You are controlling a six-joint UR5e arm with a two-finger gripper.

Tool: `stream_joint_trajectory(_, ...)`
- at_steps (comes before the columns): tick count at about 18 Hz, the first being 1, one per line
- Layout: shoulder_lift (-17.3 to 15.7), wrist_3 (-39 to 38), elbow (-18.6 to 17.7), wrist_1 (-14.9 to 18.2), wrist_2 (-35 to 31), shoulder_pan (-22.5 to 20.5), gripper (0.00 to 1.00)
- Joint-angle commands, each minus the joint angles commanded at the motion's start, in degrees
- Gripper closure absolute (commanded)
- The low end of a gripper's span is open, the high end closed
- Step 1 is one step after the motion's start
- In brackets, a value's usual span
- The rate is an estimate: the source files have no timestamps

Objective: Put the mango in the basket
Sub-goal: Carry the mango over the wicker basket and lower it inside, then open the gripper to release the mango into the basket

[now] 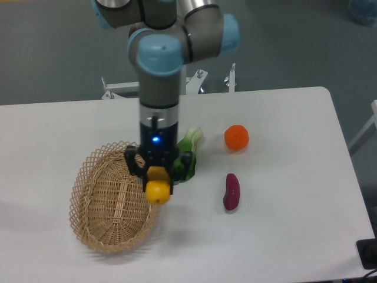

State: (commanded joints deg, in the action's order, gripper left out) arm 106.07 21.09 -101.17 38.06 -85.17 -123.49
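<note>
White table (283, 236); gripper (157, 184) holds mango (157, 190) over basket (112, 206) rim.

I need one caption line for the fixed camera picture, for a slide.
UR5e gripper holds the mango over the right rim of the wicker basket.

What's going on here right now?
The arm's end effector is shut on the mango, holding it off the table over the right edge of the basket. The mango has not been let go yet. On the table to the right lie a green vegetable, an orange and a purple tuber, all apart from the basket.
</note>
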Motion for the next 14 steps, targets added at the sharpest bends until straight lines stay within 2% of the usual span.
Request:
stream_joint_trajectory(4, 4.22, 1.13, 0.53, -0.09, -0.35, 2.55, 0.54)
stream_joint_trajectory(9, 6.33, 6.32, -1.05, 0.18, -0.26, 4.22, 0.54)
stream_joint_trajectory(14, 7.66, 6.59, -1.66, 0.18, -0.35, 6.24, 0.54)
